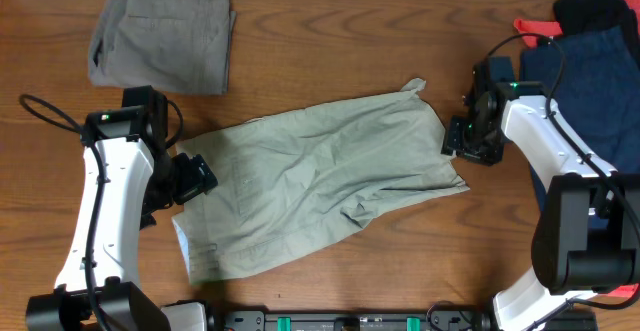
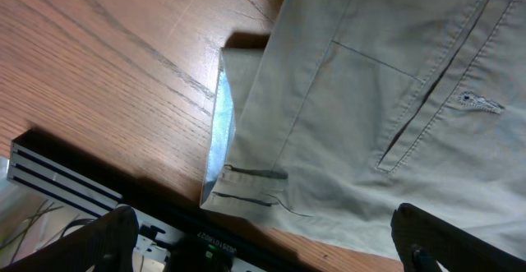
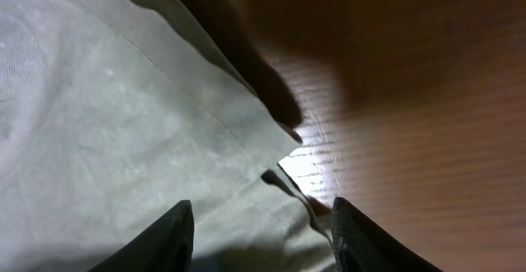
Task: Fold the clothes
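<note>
The light khaki shorts (image 1: 320,186) lie spread flat across the middle of the table, waistband toward the lower left. My left gripper (image 1: 195,178) hovers open at the waistband corner, where the pale blue lining (image 2: 222,132) shows. Its two fingers stand wide apart around (image 2: 263,239) with nothing between them. My right gripper (image 1: 455,141) is at the right leg hem. In the right wrist view its fingers (image 3: 181,231) stand part open over the khaki cloth (image 3: 107,124) at the hem edge. A grey-olive pair (image 1: 165,36) lies folded at the back left.
A dark navy pair (image 1: 585,81) is heaped at the right edge, with a black garment (image 1: 595,11) and something red (image 1: 535,26) behind it. A black rail (image 2: 57,173) runs along the table's front edge. Bare wood (image 3: 427,99) lies right of the hem.
</note>
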Controlling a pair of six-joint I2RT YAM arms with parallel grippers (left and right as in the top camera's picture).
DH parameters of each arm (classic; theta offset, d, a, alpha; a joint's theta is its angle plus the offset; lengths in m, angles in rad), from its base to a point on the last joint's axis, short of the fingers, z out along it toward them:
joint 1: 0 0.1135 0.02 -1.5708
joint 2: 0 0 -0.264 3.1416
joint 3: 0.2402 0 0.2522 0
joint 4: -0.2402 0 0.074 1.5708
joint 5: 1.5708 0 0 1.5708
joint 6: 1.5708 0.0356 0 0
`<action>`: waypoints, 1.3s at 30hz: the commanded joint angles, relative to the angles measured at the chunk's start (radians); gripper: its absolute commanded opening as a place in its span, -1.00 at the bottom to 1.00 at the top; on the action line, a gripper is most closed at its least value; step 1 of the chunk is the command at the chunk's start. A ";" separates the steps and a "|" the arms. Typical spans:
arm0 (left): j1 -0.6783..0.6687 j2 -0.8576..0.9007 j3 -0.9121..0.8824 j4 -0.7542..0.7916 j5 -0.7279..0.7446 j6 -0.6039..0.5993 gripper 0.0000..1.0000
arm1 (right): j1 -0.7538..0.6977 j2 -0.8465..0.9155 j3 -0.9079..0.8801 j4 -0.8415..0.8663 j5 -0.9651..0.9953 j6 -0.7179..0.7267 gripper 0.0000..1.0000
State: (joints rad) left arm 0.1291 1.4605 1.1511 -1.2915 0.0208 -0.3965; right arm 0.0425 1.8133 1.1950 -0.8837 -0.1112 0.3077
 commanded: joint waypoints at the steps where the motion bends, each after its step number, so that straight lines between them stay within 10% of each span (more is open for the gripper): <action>1: 0.005 -0.003 -0.001 0.000 0.017 -0.009 0.98 | 0.009 0.007 -0.008 0.032 -0.013 -0.056 -0.01; 9: 0.005 -0.003 -0.001 0.010 0.017 -0.009 0.97 | 0.018 0.015 -0.013 0.076 -0.013 -0.006 -0.26; 39: 0.005 -0.003 -0.001 0.014 0.017 -0.009 0.98 | 0.018 0.022 -0.098 0.156 -0.013 0.066 -0.16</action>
State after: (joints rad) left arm 0.1291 1.4605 1.1511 -1.2755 0.0307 -0.3965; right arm 0.0452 1.8259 1.1027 -0.7353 -0.1200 0.3595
